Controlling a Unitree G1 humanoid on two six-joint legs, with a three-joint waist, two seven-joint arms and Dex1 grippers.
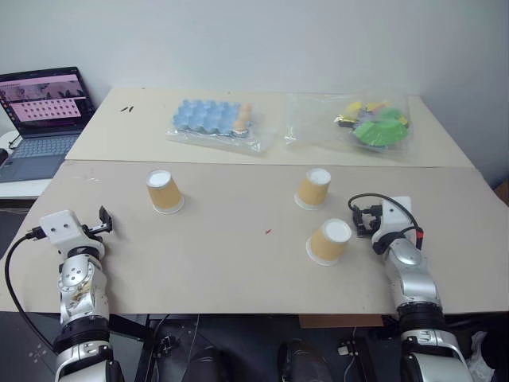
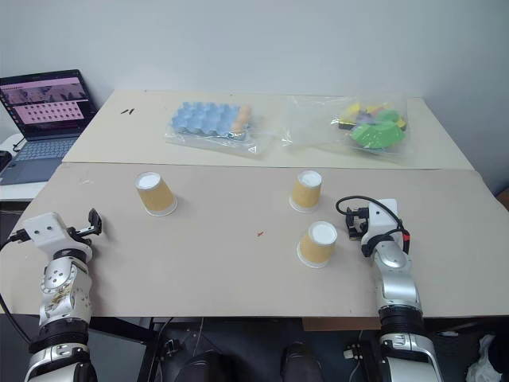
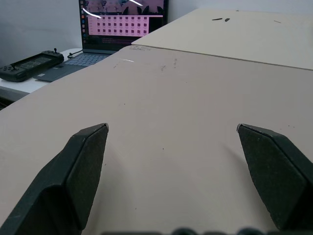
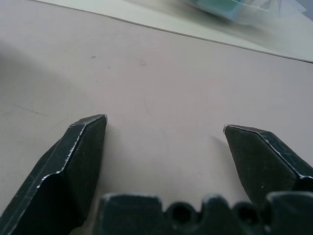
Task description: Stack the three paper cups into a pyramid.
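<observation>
Plainly, nothing is stacked yet: the 3 paper cups stand upside down and apart on the near table [image 1: 238,270], the left cup [image 1: 165,191] alone toward the robot's left, the far right cup [image 1: 313,189] and the near right cup [image 1: 329,241] close together but not touching. The left gripper [image 3: 171,147] has its jaws spread wide over bare table with nothing between them, and the right gripper [image 4: 165,134] is likewise wide open and empty, sitting just beside the near right cup. The main risk is that thin, light cups crush or tip if squeezed hard or nudged by a finger on approach; the near right cup stands upright like the others, but a sideways brush from the right gripper could tip it. The top cup will also slip off if the 2 lower ones are left too far apart. Neither wrist view shows any cup, so finger-to-cup clearance is hard to judge. The contents of the 2 plastic bags on the far table [image 1: 445,151] are unclear.
</observation>
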